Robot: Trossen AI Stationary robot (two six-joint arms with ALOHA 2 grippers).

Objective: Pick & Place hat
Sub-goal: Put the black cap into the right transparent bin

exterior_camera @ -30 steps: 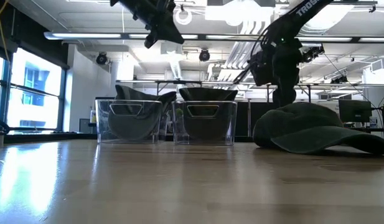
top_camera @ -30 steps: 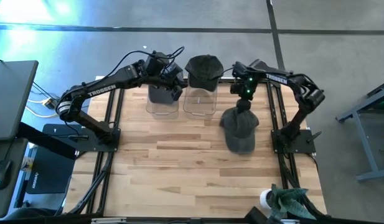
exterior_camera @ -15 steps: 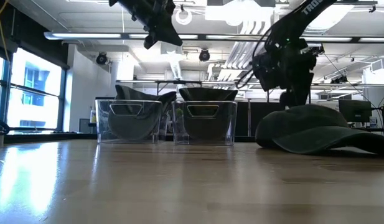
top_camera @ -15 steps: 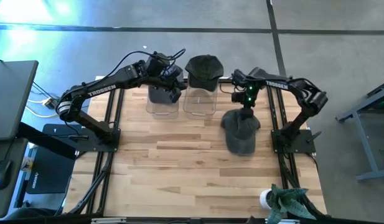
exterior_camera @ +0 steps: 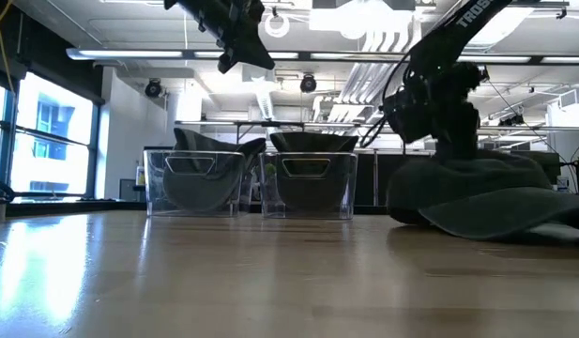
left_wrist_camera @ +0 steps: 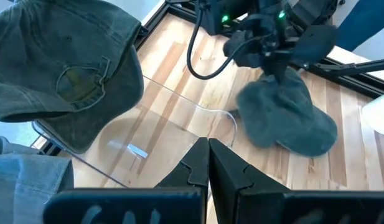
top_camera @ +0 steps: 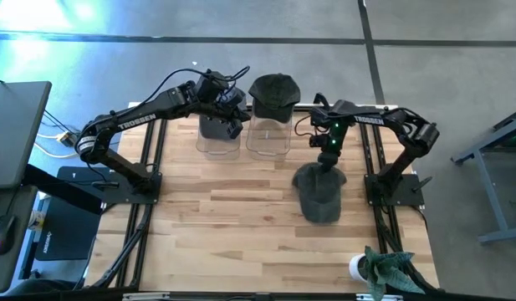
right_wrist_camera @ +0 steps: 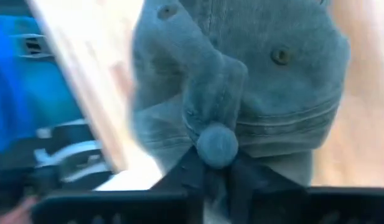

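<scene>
Two dark caps already sit on the clear bins [top_camera: 245,138] at the far edge of the counter [top_camera: 232,226]; the third hat [top_camera: 319,191] lies on the wood near the right arm's base, well apart from the bins. Right tool [top_camera: 326,155] is down on the hat's crown, fingers pinched on a fold of its fabric, so the pick looks under way; lift, carry and place remain. Left tool [left_wrist_camera: 208,163] hangs shut and empty above the bins.
</scene>
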